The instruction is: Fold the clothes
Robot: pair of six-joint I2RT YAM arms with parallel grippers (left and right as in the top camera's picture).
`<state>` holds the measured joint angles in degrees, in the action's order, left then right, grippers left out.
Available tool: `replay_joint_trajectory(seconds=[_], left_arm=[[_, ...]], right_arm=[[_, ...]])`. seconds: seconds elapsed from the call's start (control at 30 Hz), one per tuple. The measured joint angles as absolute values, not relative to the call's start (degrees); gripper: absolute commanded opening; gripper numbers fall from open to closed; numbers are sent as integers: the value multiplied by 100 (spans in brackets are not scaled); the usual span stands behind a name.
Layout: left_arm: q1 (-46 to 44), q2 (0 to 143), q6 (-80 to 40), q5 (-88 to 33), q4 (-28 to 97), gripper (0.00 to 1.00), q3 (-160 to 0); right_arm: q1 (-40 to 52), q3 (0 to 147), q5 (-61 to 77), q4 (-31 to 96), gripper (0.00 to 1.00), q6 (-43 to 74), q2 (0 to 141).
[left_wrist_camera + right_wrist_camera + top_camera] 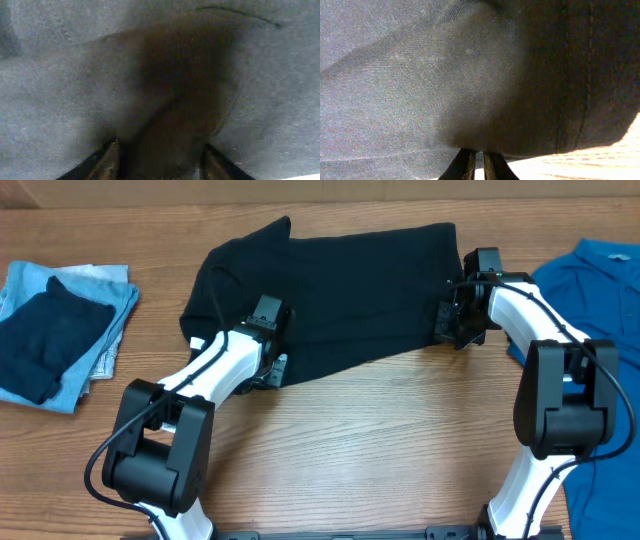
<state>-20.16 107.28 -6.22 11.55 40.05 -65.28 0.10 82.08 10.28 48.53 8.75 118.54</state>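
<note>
The clothes here are chiefly a black shirt (340, 290), lying spread across the far middle of the table. My left gripper (272, 360) rests on its near left edge. In the left wrist view the left gripper (162, 160) is open, its fingers (112, 159) wide apart, with the black shirt (75, 90) filling the view below them. My right gripper (447, 320) is at the shirt's right edge. In the right wrist view the right gripper (480, 162) is shut, its tips pinching the hem of the black shirt (420, 85). A bright blue shirt (600, 280) lies at the far right.
A stack of folded light-blue and dark garments (60, 330) sits at the left edge of the wooden table (380, 440). The blue shirt lies partly under my right arm (560, 380).
</note>
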Motion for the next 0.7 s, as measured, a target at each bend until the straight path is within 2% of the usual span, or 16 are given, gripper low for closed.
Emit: replay_joint_trajectory(seconds=[0.03, 0.07, 0.13, 0.3, 0.57, 0.6, 0.67, 0.7], left_arm=[[-2016, 10728, -626, 1181, 4023, 24, -6530], [-2016, 10728, -655, 1184, 4047, 23, -6536], [-2016, 10763, -626, 1210, 4372, 27, -6796], [-2016, 10783, -620, 1389, 4641, 29, -7789], [-1905, 10783, -572, 1739, 3743, 28, -7861], [-1850, 10783, -561, 1743, 3653, 32, -7861], [-1772, 10783, -434, 1697, 3800, 51, -7876], [-1763, 10783, -272, 1566, 4029, 54, -7887]], right_arm=[[8, 8208, 1026, 4856, 13, 878, 11854], [8, 8208, 1028, 4856, 13, 875, 11854], [10, 8208, 1028, 4858, 13, 875, 11854], [8, 8206, 1028, 4862, 13, 875, 11854], [10, 8206, 1028, 4858, 13, 875, 11854], [10, 8206, 1026, 4860, 13, 878, 11854], [10, 8206, 1026, 4858, 13, 875, 11854], [8, 8206, 1026, 4856, 13, 875, 11854]])
